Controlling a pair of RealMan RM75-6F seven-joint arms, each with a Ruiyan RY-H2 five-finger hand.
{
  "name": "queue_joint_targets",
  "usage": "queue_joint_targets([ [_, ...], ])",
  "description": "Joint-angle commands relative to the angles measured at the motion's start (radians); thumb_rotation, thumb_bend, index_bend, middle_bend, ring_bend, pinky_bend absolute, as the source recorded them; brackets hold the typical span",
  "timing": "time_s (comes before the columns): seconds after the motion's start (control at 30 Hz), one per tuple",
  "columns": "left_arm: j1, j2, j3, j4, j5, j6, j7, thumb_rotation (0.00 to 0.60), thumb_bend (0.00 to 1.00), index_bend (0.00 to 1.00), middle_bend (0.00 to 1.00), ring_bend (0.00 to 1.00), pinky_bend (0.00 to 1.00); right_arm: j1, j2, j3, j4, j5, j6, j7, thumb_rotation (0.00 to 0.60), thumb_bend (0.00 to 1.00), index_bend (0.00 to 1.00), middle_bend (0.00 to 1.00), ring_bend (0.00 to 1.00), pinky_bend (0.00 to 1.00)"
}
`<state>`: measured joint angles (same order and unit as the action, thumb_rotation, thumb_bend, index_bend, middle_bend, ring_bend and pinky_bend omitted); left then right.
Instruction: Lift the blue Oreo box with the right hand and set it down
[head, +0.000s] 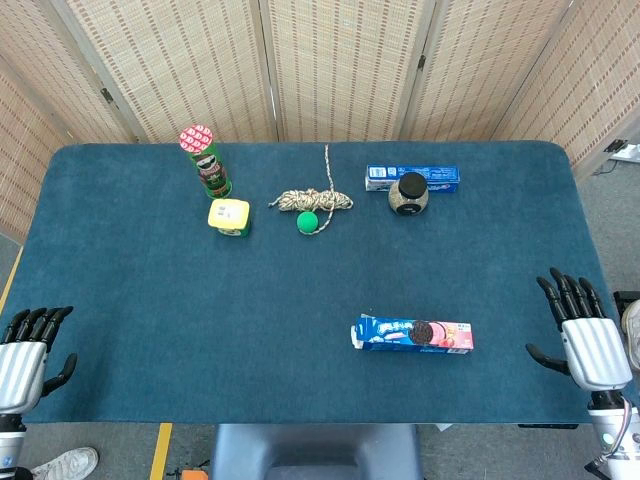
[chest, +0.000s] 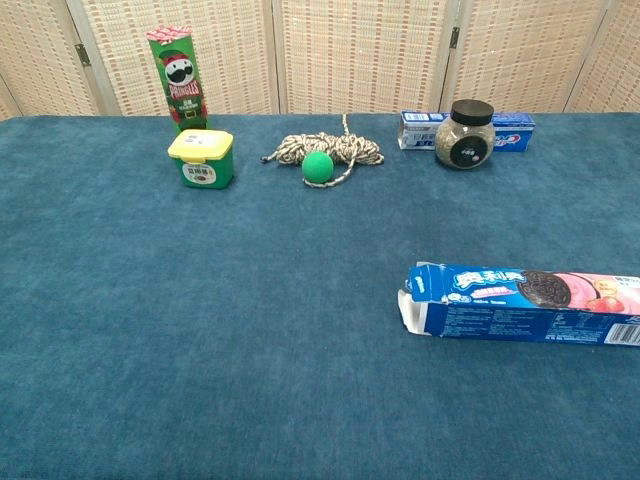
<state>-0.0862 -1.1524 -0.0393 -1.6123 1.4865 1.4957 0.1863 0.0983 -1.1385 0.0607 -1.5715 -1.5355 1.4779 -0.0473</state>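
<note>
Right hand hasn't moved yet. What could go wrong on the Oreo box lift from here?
1. The Oreo box lies flat with its left end flap open; a squeeze there may crush it or spill the contents.
2. It is long and low on the cloth, so fingers of the right hand may struggle to get under it and could just push it along.
3. A grip near one end would likely tilt it.

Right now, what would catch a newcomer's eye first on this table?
Probably the blue Oreo box lying flat near the front edge, one end flap open. Next, the upright green Pringles can at the back left, beside a yellow-lidded tub. Both hands, left and right, rest open at the front corners.
</note>
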Motion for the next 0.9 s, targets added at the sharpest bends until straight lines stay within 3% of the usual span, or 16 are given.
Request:
queue_joint_targets([
  [0.03, -0.002, 0.000, 0.003, 0.000, 0.002, -0.006, 0.003, 0.600, 0.40, 0.18, 0.22, 0.18, 0.15, 0.003, 0.003, -0.001, -0.002, 0.003, -0.007, 0.002, 0.600, 0.21, 0.00, 0.00, 0.00, 0.00],
  [0.4, -0.002, 0.005, 0.002, -0.001, 0.004, -0.006, -0.018, 0.600, 0.40, 0.18, 0.22, 0.18, 0.15, 0.027, 0.030, -0.028, -0.022, -0.007, -0.081, 0.031, 0.600, 0.21, 0.04, 0.00, 0.00, 0.00],
  [0.53, -0.001, 0.011, -0.003, 0.003, -0.001, 0.000, -0.038, 0.600, 0.40, 0.18, 0.22, 0.18, 0.15, 0.080, 0.071, -0.050, -0.042, -0.014, -0.197, 0.041, 0.600, 0.21, 0.15, 0.00, 0.00, 0.00],
  [0.67, -0.001, 0.013, 0.002, 0.002, 0.007, -0.004, -0.044, 0.600, 0.40, 0.20, 0.22, 0.18, 0.15, 0.161, 0.095, -0.048, -0.057, 0.016, -0.349, 0.011, 0.600, 0.21, 0.19, 0.00, 0.00, 0.00],
  [0.8, 0.001, 0.006, -0.004, 0.003, -0.001, 0.005, -0.025, 0.600, 0.40, 0.20, 0.22, 0.18, 0.15, 0.232, 0.085, -0.049, -0.048, 0.043, -0.480, 0.008, 0.600, 0.21, 0.28, 0.01, 0.03, 0.00],
  [0.9, 0.000, 0.005, -0.006, 0.002, -0.012, -0.004, -0.024, 0.600, 0.40, 0.20, 0.22, 0.18, 0.15, 0.256, 0.062, -0.048, -0.034, 0.057, -0.515, -0.023, 0.600, 0.21, 0.32, 0.02, 0.04, 0.00],
])
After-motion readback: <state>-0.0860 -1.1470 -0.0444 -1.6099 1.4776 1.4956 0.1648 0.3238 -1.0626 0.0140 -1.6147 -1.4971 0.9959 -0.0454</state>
